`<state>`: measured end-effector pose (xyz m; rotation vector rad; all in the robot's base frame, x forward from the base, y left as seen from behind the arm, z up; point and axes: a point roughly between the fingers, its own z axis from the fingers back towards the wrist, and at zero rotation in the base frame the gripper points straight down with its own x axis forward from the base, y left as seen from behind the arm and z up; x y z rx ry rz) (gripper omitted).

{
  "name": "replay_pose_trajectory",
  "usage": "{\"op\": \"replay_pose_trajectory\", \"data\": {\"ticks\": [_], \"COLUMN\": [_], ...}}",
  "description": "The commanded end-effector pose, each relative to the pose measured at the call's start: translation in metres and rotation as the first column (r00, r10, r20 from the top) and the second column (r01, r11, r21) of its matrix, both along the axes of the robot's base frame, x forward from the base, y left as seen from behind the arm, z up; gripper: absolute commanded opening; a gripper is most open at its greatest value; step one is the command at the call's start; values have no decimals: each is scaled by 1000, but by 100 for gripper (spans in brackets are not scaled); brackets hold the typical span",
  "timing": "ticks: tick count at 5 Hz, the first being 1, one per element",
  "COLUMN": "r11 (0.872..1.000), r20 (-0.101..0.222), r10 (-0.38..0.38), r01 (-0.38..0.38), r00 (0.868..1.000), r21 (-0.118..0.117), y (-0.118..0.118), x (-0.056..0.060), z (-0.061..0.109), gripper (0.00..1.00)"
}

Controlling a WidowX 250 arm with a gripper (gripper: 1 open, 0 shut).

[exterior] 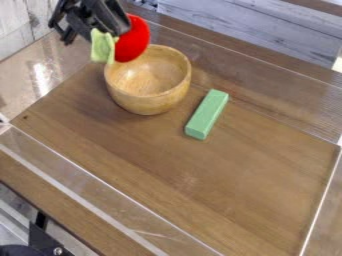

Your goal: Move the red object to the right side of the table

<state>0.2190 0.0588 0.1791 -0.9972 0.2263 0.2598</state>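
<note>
A brown desk (201,190) with a wood-grain surface is seen, bounded by low clear plastic walls (80,185) whose edges catch pale reflections. A round wooden bowl (148,79), smooth and light in tone with a darker hollow, is placed on the upper left part of the desk. Just to its right, apart from it, a green rectangular block (207,114) is laid flat at a slant, its faces matt and its edges straight.

The red object (131,40) is held in the air at the upper left, above the far left rim of the bowl and overlapping that rim in this view. It is matt, bright red and egg-shaped, with a pale green leafy stub (102,46) at its left end. It is gripped by the dark fingers (112,22), which are closed partway around it from above; the exact contact points cannot be made out, since the black fingers blur into one mass against the object.

The arm behind the fingers is cut off by the top edge of the picture. The far background shows grey planks, blurred. At the lower left corner, dark parts below the desk edge are seen, too indistinct to identify. Whether the object touches the bowl's rim cannot be told from this single view.
</note>
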Motion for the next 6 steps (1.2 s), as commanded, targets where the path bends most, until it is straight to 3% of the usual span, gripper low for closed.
{"op": "replay_pose_trajectory", "data": {"ticks": [1, 2, 3, 4, 6], "r11": [999, 1000, 999, 999, 999], "r20": [41, 37, 29, 20, -10], "r10": [-20, -28, -36, -46, -39], "r01": [19, 27, 36, 46, 39], "r00": [999, 999, 999, 999, 999], "r21": [29, 16, 13, 11, -12], "y": [-4, 2, 10, 18, 13], "x": [-4, -4, -3, -2, -36], "z": [4, 0, -9, -20, -22], "gripper": [0, 0, 100, 100, 100]}}
